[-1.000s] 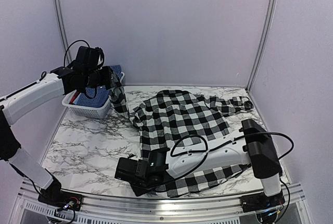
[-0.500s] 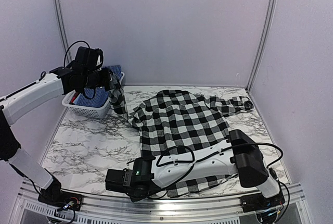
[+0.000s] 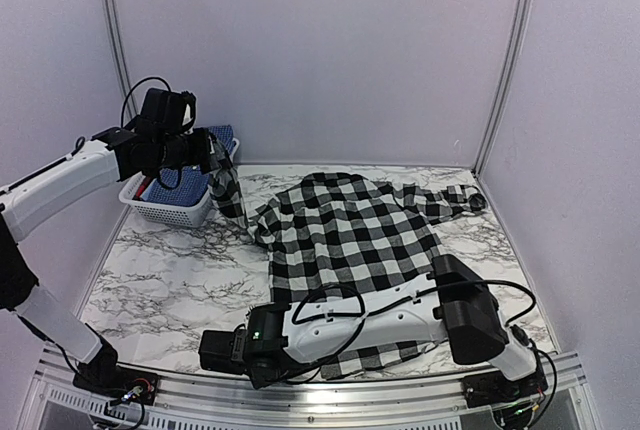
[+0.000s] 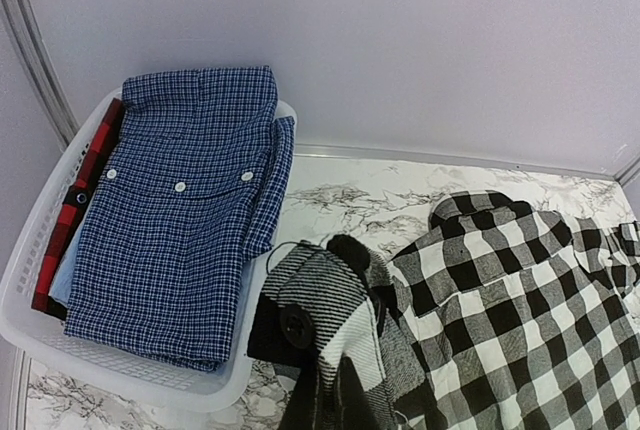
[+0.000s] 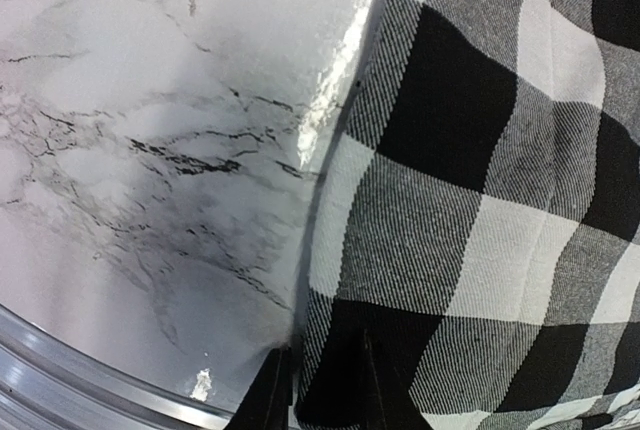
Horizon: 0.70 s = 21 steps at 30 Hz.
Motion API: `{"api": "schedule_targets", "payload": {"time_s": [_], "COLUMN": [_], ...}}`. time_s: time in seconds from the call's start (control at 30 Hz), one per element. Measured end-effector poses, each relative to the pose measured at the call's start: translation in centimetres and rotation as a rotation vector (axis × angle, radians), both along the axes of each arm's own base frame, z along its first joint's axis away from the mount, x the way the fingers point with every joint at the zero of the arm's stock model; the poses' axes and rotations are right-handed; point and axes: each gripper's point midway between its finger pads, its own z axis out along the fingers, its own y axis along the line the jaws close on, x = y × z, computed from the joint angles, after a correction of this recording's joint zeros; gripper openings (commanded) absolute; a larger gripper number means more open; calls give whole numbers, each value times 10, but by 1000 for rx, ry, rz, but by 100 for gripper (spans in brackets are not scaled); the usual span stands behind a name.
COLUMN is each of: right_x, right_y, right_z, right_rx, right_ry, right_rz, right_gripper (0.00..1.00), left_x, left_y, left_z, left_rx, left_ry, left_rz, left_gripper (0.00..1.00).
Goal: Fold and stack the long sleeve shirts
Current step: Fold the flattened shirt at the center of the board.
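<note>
While the left gripper (image 3: 214, 156) jaws clamp a cuff of the checked shirt (image 3: 350, 225), the right gripper (image 5: 320, 386) jaws nip its hem.

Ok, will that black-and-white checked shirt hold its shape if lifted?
Probably floppy: the black-and-white checked woven shirt hangs limp by its sleeve from the left tool. It is likely to slide easily, since the marble-patterned tabletop looks glossy.
</note>
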Motion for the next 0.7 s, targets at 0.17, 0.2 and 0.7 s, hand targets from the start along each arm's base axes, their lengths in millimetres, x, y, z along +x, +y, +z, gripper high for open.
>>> {"api": "schedule_targets", "payload": {"time_s": [0.17, 0.2, 0.7], "right_x": [1, 1, -3], "right_y": [0, 0, -11], "right_z": [1, 1, 63], "right_rx": [-6, -5, 172], "right_ry": [-9, -11, -9], "right_rz": [6, 9, 51], "right_gripper": [0, 0, 0], "left_x": [0, 1, 16], "left_y": [1, 2, 34], "left_z": [0, 1, 54], "left_rx": [0, 0, -52], "left_ry": [-1, -1, -95], "left_rz": [2, 5, 78], "left_gripper": [0, 0, 0]}}
